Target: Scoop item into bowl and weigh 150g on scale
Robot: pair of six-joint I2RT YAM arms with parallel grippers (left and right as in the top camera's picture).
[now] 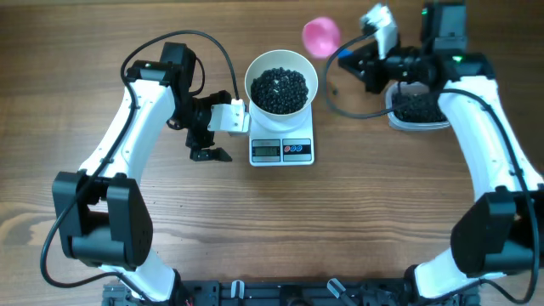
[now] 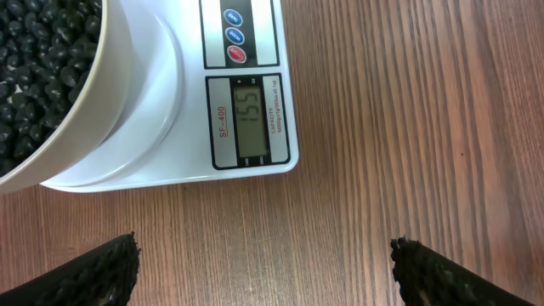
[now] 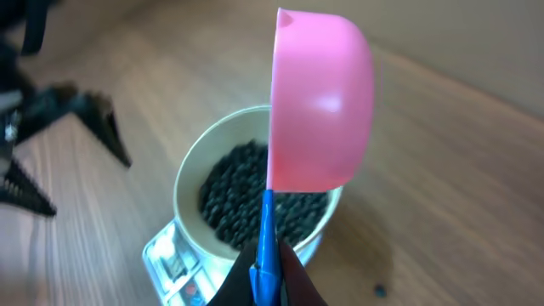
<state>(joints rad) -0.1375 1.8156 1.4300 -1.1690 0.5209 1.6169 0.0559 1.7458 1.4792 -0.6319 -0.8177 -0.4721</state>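
Found bowl seated squarely on scale and well filled with beans. Read display as 155; judged slightly over the 150 target. Found more beans in tub at far right.

Found right gripper clamped shut on the blue handle of pink scoop. Held up near the bowl's far-right rim, turned on edge, clear of the beans. Could not confirm cup contents. Found left gripper wide open and holding nothing. Positioned low over the table just left of the scale, with wrist camera trained on the display.

Judged step in hand: trimming the load down to target. Recommended method:
- Turn the scoop mouth-up before lowering.
- Enter near the middle of the heap, not at the rim, to avoid nudging or tipping the bowl.
- Skim shallow and take only a thin layer, given the small excess.
- Lift fully clear of bowl and scale before trusting the figure.
- Carry the take-out level to the tub and tip it there.
- Re-read the display. If under, add back by gentle tilting, a few beans at a time.
- Keep the left gripper apart from the scale, with the display in its view.

Risks noted: round beans rolling off a tilted scoop; bowl merely resting on the scale, not fixed.
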